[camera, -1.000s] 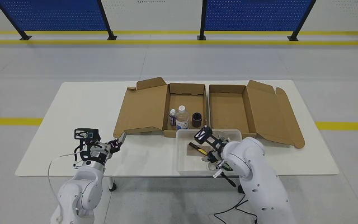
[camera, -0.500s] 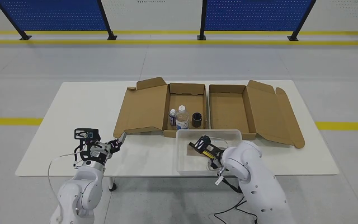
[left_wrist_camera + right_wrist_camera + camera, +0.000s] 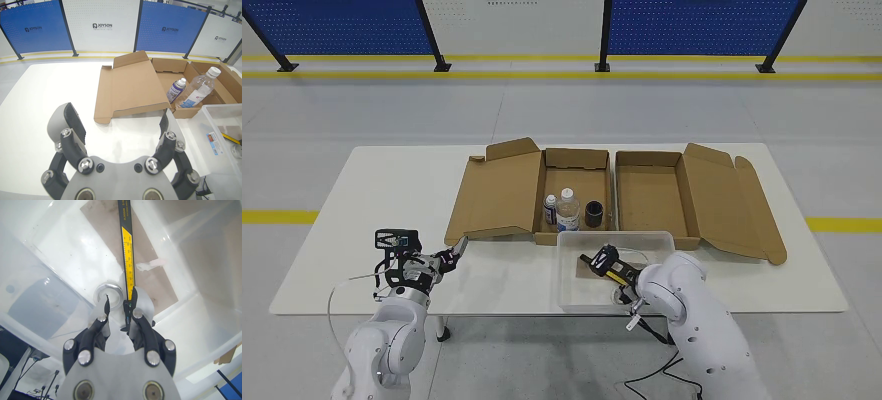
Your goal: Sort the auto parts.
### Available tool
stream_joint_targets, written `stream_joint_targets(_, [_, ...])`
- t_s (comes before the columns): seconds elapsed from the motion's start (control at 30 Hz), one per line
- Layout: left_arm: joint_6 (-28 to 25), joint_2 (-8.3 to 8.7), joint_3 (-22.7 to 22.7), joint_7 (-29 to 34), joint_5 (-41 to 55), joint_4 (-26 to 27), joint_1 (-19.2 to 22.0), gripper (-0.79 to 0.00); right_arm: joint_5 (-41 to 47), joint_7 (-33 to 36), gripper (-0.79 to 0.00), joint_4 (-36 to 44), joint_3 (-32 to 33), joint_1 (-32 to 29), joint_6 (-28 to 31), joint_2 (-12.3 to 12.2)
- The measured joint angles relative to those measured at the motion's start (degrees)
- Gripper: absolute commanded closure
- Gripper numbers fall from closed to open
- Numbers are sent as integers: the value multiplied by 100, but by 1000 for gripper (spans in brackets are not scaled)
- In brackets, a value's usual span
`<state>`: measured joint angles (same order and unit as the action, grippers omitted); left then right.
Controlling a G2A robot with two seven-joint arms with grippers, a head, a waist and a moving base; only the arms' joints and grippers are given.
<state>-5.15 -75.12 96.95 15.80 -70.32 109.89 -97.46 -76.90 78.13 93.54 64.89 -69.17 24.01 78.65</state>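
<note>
My right pincer (image 3: 120, 292) low in the clear bin (image 3: 198, 317), tips apart astride the caliper's jaw end beside a metal ring (image 3: 113, 287); left pincer (image 3: 118, 109) wide apart.

Bright, even light from overhead floods the white table (image 3: 362, 220), whose top washes out almost to blank white toward its left edge in the left wrist view. The open cardboard box lid (image 3: 128, 89) casts only a thin, soft shadow along its near edge. Glare streaks the walls of the clear plastic bin (image 3: 62, 247), and the metal ring (image 3: 117, 294) gleams. The partition panels (image 3: 37, 30) bow near the left wrist view's margins.
</note>
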Motion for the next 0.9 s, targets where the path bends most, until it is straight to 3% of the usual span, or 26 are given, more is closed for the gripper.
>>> stream_joint_targets(0.9, [0,0,0,0,0,0,0,-785,351,-370,-225,-705,-358,409,-93,-47])
